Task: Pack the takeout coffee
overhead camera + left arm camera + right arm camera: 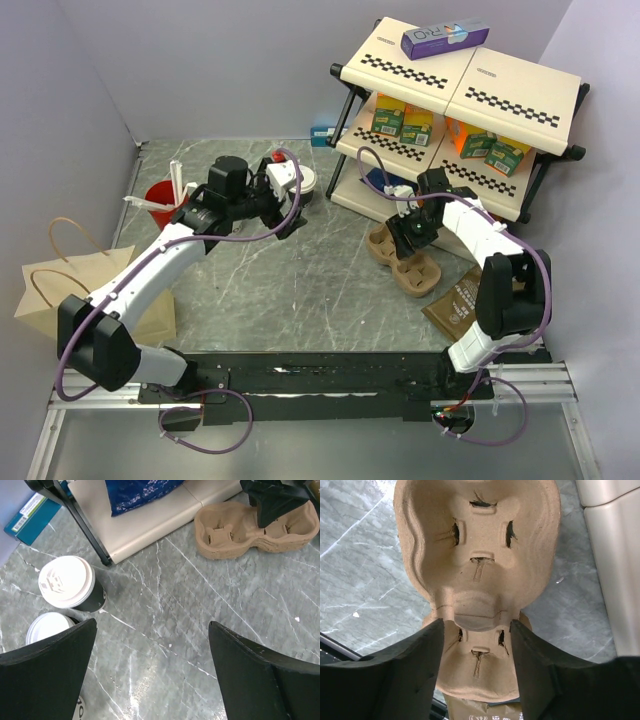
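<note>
Grey veined stone counter [300,290], top view. Left end effector [288,218] hangs over the far middle of the counter. Takeout coffee [307,180] stands just past it at 1 o'clock, near the foot of the shelf rack [460,90]. Red cup [160,200] at 9 o'clock of that end effector. Paper bag [70,290] at 8 o'clock, well apart. Right end effector [408,240] is over the pulp cup carrier [415,272], at 3 o'clock of the counter.

Left wrist view: left end effector [152,625] wide, nothing between its fingers [45,675]. Takeout coffee [67,582] upright at 10 o'clock, white lid, dark body, apart from the fingers. Second white lid [47,627] just beside it at 7 o'clock, partly hidden by one finger. Cup carrier [235,532] at 1 o'clock.

Right wrist view: right end effector [476,622] part open, fingers [405,675] flanking the narrow waist of the cup carrier [475,540], close against it. Pressing or not: cannot tell.
</note>
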Robot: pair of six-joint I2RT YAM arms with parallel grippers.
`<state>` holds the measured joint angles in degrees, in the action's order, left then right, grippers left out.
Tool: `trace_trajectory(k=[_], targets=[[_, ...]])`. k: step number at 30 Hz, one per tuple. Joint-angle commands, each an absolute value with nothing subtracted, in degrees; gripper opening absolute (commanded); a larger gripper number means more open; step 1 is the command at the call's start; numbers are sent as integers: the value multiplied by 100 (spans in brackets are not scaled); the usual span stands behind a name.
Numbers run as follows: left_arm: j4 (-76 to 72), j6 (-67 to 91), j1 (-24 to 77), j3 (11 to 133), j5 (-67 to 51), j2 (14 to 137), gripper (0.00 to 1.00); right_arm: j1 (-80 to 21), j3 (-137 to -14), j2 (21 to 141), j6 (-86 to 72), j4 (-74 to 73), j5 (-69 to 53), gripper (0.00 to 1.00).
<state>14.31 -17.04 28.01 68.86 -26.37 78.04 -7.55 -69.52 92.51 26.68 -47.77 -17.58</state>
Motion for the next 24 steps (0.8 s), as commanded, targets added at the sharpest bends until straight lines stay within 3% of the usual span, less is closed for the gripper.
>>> trace_trajectory(k=[1, 24], targets=[[1362, -1556, 2795, 6961, -2549, 7787, 99, -721, -7154, 9360, 2707, -4861, -1828, 59], [1424, -1644, 2725, 6970, -2347, 7796, 99, -967, -7392, 9765, 2760, -5027, -1556, 44]])
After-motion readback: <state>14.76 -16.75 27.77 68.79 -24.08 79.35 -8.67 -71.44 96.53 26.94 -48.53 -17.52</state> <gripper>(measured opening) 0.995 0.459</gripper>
